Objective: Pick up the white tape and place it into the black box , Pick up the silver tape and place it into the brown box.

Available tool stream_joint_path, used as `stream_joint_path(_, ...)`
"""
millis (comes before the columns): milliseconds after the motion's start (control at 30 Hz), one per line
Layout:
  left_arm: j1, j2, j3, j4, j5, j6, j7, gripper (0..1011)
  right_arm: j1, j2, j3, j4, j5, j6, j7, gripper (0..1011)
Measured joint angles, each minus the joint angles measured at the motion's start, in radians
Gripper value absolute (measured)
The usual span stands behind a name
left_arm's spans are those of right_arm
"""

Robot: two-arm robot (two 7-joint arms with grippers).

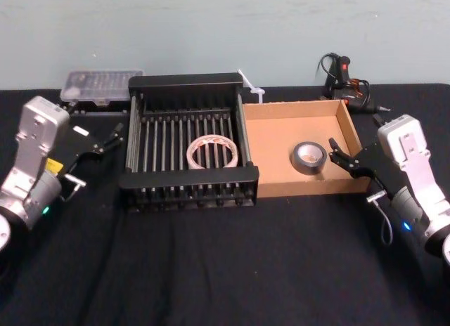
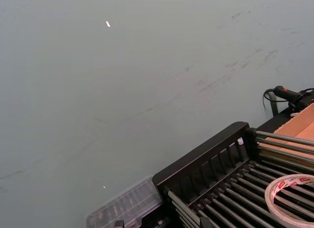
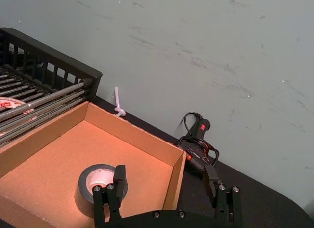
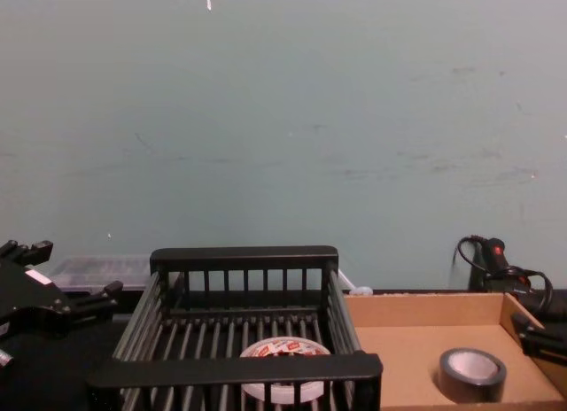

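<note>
White tape (image 1: 211,150) lies flat, hole up, on the barred floor of the black box (image 1: 186,81), about the middle and toward the right wall. Silver tape (image 1: 309,157) lies flat in the brown box (image 1: 302,187), in the right half of its floor, near the front wall but not touching it. The two boxes stand side by side, walls touching, toward the back edge of the table (image 1: 225,270).

Left gripper (image 1: 112,138): fingers spread, nothing between them. It hangs outside the black box, just beside its left wall, pointing in toward the box.

Right gripper (image 1: 335,152): fingers spread, empty. It sits at the right wall of the brown box, tips pointing level toward the wall behind the table, above the silver tape. In the right wrist view the roll lies partly behind one finger, off the centreline of the gap.

Key relation: each roll lies inboard of its nearer arm, white to the left arm across the crate wall, silver to the right arm across the cardboard wall. Both rolls are round and flat, so no long axis to line up with.

Judgement: both placements look complete; any coming move is likely a retreat outward, away from the box walls.
</note>
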Motion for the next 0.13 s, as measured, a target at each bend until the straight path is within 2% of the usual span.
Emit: stream_joint_path(133,0.0,0.0,0.0,0.0,0.0,0.0,0.0,1001,0.0,0.0,0.0,0.0,0.0,0.0,0.0,1002)
